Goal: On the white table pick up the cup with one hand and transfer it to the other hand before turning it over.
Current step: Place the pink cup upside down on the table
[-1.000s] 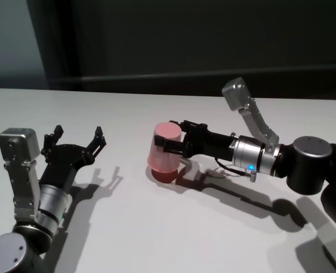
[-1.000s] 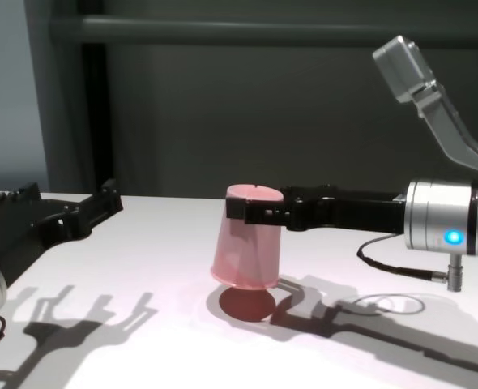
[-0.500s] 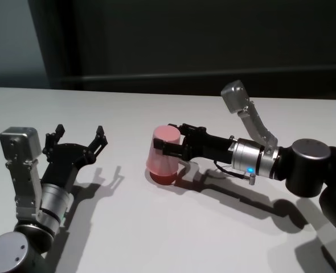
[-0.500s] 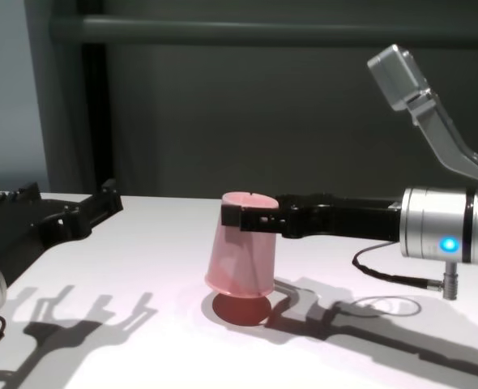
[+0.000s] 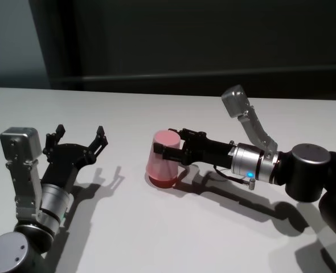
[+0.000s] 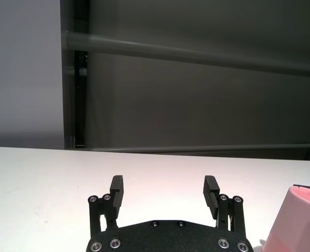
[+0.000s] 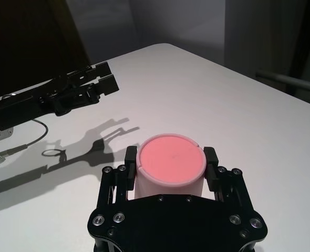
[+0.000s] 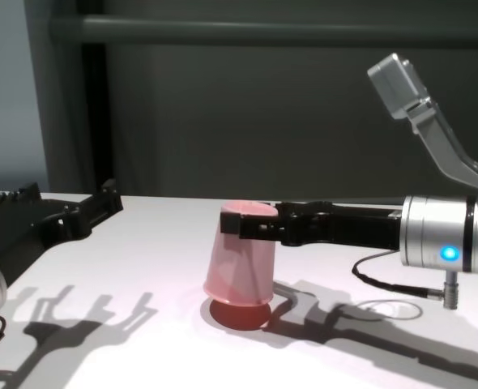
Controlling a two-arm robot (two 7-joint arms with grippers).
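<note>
cup [image 5: 163, 161], pink and upside down, hangs just above the white tabletop [image 5: 173, 227] gripped near its base by the right gripper [image 5: 173, 152] fingers; left gripper [image 5: 77, 141] waits wide open, handover and flip done.

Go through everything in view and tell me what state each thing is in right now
Cup: upside down, flat base on top, rim just above or touching the table, gripped near the base.
Right gripper: shut on the cup, one finger on each side.
Left gripper: open, holding nothing, hovering apart from the cup.
White table: bare, with arm shadows across it.
</note>
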